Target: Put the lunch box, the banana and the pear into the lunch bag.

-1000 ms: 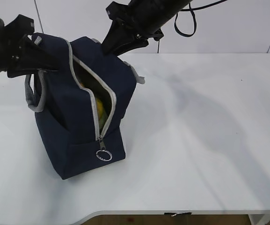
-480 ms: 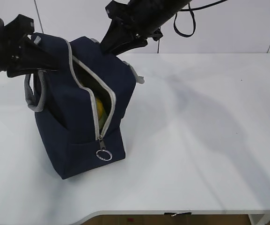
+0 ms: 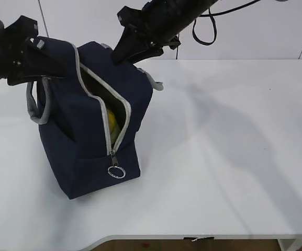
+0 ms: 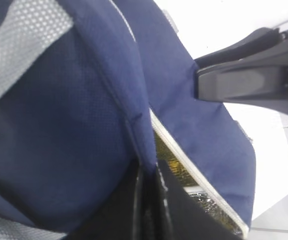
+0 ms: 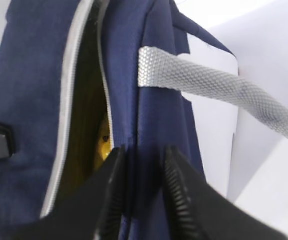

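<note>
The lunch bag [image 3: 90,125] stands on the white table [image 3: 224,157] at about nine o'clock from the table's middle in the exterior view, boxy and navy, its grey zipper parted in a long slit that runs from the top down the near end to the ring pull [image 3: 116,172] at the bag's six o'clock. Through the slit a strip of yellow shows inside; it is fruit, but whether the banana or the pear cannot be told. The left gripper [image 3: 48,65] reaches in from nine o'clock and is clamped tight on the bag's upper fabric edge; in the left wrist view its jaws meet on a fold of navy cloth [image 4: 144,165], with a grey webbing handle [image 4: 24,35] at ten o'clock. The right gripper [image 3: 123,52] comes down from one o'clock and has its part-open fingers around the opposite top edge, not yet closed on it; in the right wrist view its ribbed fingers [image 5: 176,195] stand a little apart with the navy fabric between them, the other grey handle [image 5: 208,92] arching away at two o'clock. The lunch box is hidden.
</note>
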Motion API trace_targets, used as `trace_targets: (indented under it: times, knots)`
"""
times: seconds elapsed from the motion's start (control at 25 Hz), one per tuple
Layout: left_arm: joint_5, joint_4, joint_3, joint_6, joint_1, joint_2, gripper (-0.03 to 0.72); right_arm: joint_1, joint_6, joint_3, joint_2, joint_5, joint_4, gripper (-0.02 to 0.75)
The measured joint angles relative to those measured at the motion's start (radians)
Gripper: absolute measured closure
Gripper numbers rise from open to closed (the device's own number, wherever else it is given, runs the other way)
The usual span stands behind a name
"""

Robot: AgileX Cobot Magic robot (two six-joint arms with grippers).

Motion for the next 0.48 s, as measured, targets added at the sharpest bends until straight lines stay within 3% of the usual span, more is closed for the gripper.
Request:
trace_targets:
  times: [0.28,0.48]
  knots:
    - [-0.016,0.0,0.0,0.0,0.0,0.0,0.685,0.006,-0.078,-0.002,0.0,0.0,0.029,0.715]
    - [-0.019,0.0,0.0,0.007,0.0,0.0,0.685,0.006,-0.094,-0.002,0.0,0.0,0.032,0.729]
